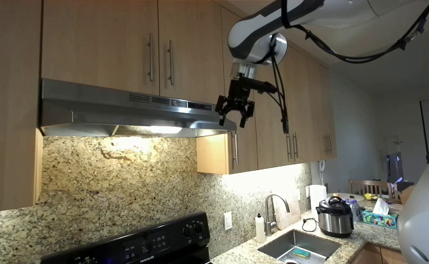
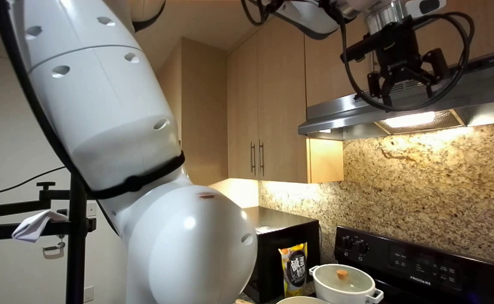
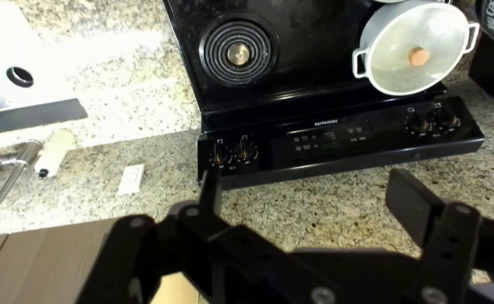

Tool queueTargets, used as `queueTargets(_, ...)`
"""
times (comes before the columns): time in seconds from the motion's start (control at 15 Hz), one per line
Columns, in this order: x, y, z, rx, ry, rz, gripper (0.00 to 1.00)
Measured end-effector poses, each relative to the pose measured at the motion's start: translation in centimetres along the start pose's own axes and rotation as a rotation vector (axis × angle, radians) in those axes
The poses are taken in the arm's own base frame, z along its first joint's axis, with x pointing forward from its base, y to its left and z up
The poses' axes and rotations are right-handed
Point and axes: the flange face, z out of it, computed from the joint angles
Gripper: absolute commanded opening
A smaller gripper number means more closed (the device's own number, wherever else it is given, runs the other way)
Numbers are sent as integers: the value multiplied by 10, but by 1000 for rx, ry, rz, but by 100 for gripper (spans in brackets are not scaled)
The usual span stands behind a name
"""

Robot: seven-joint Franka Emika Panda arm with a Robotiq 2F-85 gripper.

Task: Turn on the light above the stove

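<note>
The steel range hood [image 1: 100,110] hangs under wooden cabinets above the black stove [image 1: 146,244]. The hood also shows in an exterior view [image 2: 339,110]. Its light [image 1: 165,129] glows on the underside, and the same lit light shows in an exterior view [image 2: 411,119]. A dark control strip [image 1: 199,106] lies at one end of the hood's front face. My gripper [image 1: 232,121] points down in front of the hood near that end, apart from it as far as I can tell. In the wrist view my gripper [image 3: 305,181] is open, its fingers wide apart with nothing between them.
Cabinet handles [image 1: 171,62] stick out above the hood. A cable [image 2: 458,63] loops around the gripper. A lidded white pot [image 2: 343,283] stands on the stove near a snack bag [image 2: 295,270]. A faucet [image 1: 269,212] and a sink [image 1: 333,244] are beside the stove.
</note>
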Motion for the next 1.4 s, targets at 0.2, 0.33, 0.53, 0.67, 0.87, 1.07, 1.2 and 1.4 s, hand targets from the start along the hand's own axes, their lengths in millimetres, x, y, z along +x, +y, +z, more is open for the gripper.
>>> queueTargets(0.2,-19,0,25,27,-62,-40,100)
queueTargets(0.33,-29,-3,42,80,-104,-114,100)
queueTargets(0.53,-43,-10,67,160,-177,-221,100)
queueTargets(0.67,-50,-15,79,178,-242,-272,100)
queueTargets(0.87,-57,-18,94,183,-330,-299,100)
queueTargets(1.07,-60,-21,108,179,-388,-305,100)
queueTargets(1.2,-60,-22,110,178,-393,-306,100)
queueTargets(1.4,-59,-22,110,178,-392,-306,100)
